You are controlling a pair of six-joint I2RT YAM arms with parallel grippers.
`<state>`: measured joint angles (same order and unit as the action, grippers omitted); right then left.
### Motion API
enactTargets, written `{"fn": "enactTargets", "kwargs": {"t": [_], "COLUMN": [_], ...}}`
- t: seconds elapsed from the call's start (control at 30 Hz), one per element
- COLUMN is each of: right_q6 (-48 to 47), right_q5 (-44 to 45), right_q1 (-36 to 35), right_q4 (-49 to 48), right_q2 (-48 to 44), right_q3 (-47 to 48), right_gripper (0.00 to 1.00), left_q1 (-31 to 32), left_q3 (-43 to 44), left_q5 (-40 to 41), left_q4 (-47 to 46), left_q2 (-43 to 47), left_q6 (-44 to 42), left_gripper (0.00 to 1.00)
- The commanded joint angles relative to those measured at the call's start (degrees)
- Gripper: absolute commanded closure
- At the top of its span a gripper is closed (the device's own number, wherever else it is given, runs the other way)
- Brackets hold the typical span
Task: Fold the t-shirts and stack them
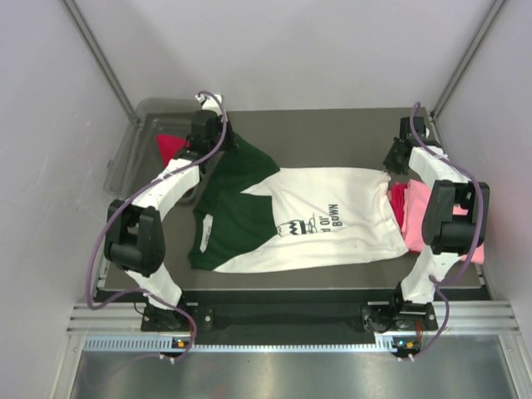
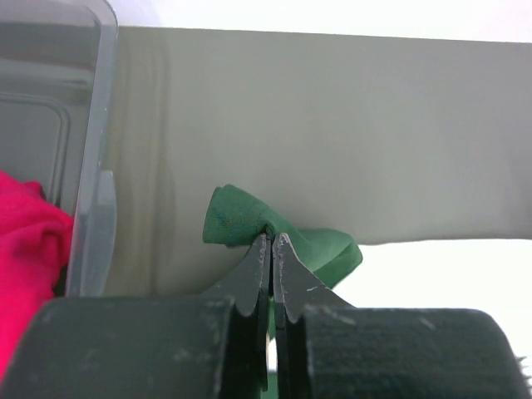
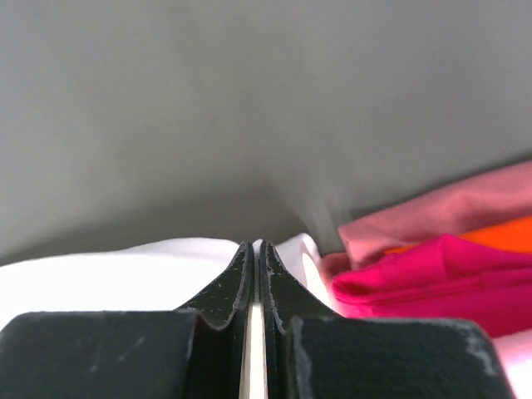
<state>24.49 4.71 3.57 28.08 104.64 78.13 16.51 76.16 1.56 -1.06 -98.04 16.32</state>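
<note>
Green sleeve [image 2: 241,220] sits pinched in the clenched left jaws at ten o'clock, just beside the clear bin [image 2: 90,208]; right jaws, clenched at two o'clock, grip the white t-shirt [image 1: 332,220], spread mid-tabletop, by its hem beside folded pink and red shirts [image 1: 413,214]; bare tabletop [image 1: 332,125] lies at twelve.

Even, bright light is cast from above in the overhead view; only soft shadows are seen on the table [image 1: 332,125]. In the wrist views the left tool [image 2: 272,241] and right tool [image 3: 256,247] are blurred at close range, and the white t-shirt [image 2: 449,274] is washed out by overexposure.
</note>
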Motion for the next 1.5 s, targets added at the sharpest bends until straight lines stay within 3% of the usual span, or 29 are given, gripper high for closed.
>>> {"fn": "enactTargets", "kwargs": {"t": [0.0, 0.43, 0.83, 1.17, 1.47], "right_q6": [-0.8, 0.9, 0.6, 0.9, 1.3], "right_q5": [1.3, 3.1, 4.3, 5.7, 6.8], "right_q1": [1.4, 2.0, 2.0, 2.0, 2.0], "right_q4": [0.2, -2.3, -3.0, -3.4, -3.4], "right_q2": [-2.8, -7.3, -13.2, -17.1, -20.0], "right_q3": [-0.3, -5.4, -10.7, -14.1, -17.1], "right_gripper": [1.00, 1.00, 1.00, 1.00, 1.00], "left_q1": [1.5, 6.6, 12.4, 17.9, 23.2], "left_q3": [-3.3, -18.8, -24.7, -22.5, -21.5], "left_q5": [2.6, 10.4, 20.0, 24.7, 25.2], "left_q4": [-4.6, -2.3, 4.7, 17.7, 28.8], "left_q2": [7.1, 24.0, 34.5, 40.1, 43.1], "left_q6": [-2.9, -4.0, -3.5, -2.2, 4.0], "left_gripper": [1.00, 1.00, 1.00, 1.00, 1.00]}}
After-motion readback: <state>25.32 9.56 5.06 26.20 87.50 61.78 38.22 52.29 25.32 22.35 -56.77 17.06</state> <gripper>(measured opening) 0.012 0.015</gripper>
